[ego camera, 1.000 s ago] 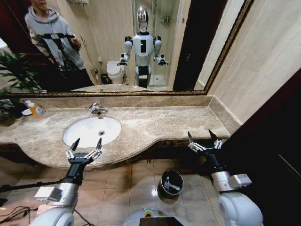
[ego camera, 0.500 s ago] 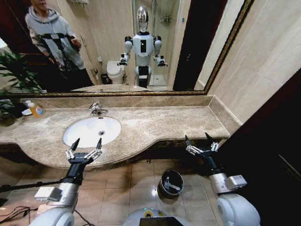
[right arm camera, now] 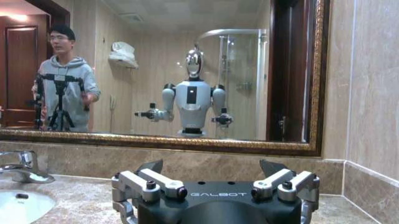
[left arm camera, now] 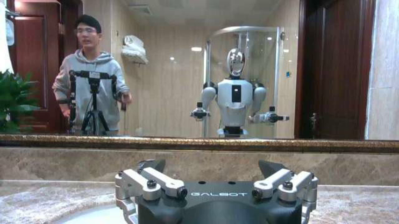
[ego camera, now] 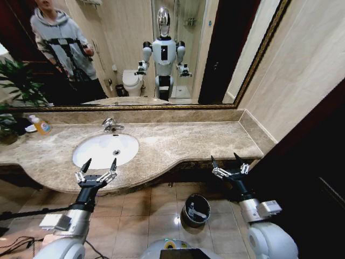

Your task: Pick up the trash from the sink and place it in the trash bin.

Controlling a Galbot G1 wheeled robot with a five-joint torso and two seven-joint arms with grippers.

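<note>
White sink [ego camera: 102, 149], beige marbled countertop [ego camera: 183, 141], black bin [ego camera: 197, 209]

Orange bottle [ego camera: 41, 126] by the mirror [ego camera: 135, 48] — plant [ego camera: 16, 86] beside it

You have two arms, each ending in a left gripper [ego camera: 99, 167] and right gripper [ego camera: 230, 163] of like build: black palm block lettered GALBOT in white, silver-grey finger links with dark screw heads, and pointed black fingertips [left arm camera: 153, 165]. Behind each palm you get a black wrist, then a light grey forearm collar and a rounded white arm shell. Your mirror reflection lists a white torso with a dark vertical panel, a shiny chrome oval head, and white shoulders over black joints
</note>
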